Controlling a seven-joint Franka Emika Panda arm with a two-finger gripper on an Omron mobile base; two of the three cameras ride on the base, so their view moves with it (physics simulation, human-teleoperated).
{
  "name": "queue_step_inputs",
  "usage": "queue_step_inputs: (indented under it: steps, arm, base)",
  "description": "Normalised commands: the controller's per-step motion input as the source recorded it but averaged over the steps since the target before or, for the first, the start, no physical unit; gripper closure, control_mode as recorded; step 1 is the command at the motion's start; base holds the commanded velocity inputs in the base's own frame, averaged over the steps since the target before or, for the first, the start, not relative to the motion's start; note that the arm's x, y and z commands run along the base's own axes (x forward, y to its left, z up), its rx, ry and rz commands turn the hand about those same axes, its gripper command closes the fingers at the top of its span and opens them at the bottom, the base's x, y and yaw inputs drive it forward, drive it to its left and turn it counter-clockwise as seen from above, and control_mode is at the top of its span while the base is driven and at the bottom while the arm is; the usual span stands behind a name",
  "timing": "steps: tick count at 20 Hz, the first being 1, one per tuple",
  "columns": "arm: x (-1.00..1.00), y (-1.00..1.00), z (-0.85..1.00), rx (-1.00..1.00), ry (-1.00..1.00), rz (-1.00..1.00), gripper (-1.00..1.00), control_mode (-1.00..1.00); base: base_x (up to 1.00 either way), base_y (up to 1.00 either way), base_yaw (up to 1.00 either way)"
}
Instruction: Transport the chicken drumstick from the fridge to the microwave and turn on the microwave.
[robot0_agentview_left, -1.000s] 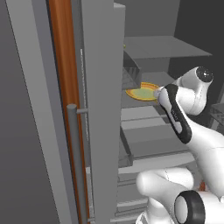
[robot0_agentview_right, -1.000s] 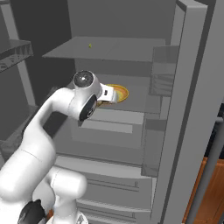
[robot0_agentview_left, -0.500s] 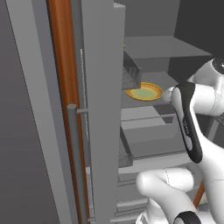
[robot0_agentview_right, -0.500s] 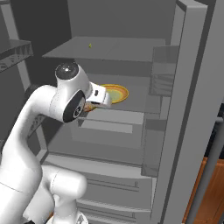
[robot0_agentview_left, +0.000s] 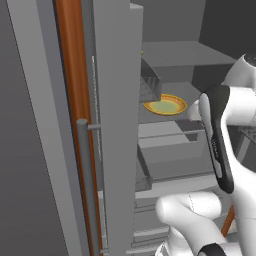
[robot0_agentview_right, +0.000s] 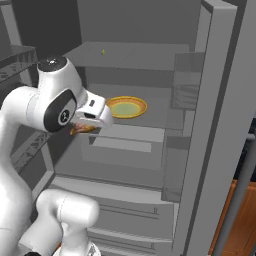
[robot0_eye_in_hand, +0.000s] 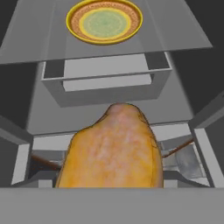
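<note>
Grey all through: fridge (robot0_agentview_right: 210, 125) stands open, doors swung wide, inner shelves, door bins and lower drawers exposed. Long bar handle (robot0_agentview_left: 85, 185) runs down the left door's outer face in the left base view, with a strip of orange-brown wood (robot0_agentview_left: 72, 100) just behind it.

White arm reaches in front of the open compartment. Gripper (robot0_agentview_right: 82, 127) sits at about middle-shelf height at the left of the fridge opening, forward of the shelf edge, well above the drawers.

Yellow plate (robot0_agentview_right: 125, 107) lies flat on the middle shelf, orange-brown rim, pale green centre, nothing on it. Well apart from the gripper, further back in the fridge.

Chicken drumstick (robot0_eye_in_hand: 111, 148) is off the plate, at the gripper. In the hand view it looms large right at the finger position, covering the fingertips. In the right base view a sliver of orange pokes out beneath the hand. Fingers closed around it, as far as can be read; the tips themselves are hidden.
</note>
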Motion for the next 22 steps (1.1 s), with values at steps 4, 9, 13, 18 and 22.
queue_step_inputs:
  steps: [4,9,13,18,22]
  arm:
    - [-0.45,0.15,0.0,0.0,0.07,0.0,1.0,-1.0]
    - [-0.52,0.02,0.0,0.0,0.02,0.0,1.0,-1.0]
    - [-0.59,-0.03,-0.01,0.0,0.0,0.03,1.0,-1.0]
    - [-0.71,-0.07,0.0,0.0,0.0,0.07,1.0,-1.0]
    - [-0.64,-0.02,0.0,0.0,0.02,0.07,1.0,-1.0]
  base:
    - [0.0,0.0,0.0]
    - [0.0,0.0,0.0]
    - [0.0,0.0,0.0]
    - [0.0,0.0,0.0]
    - [0.0,0.0,0.0]
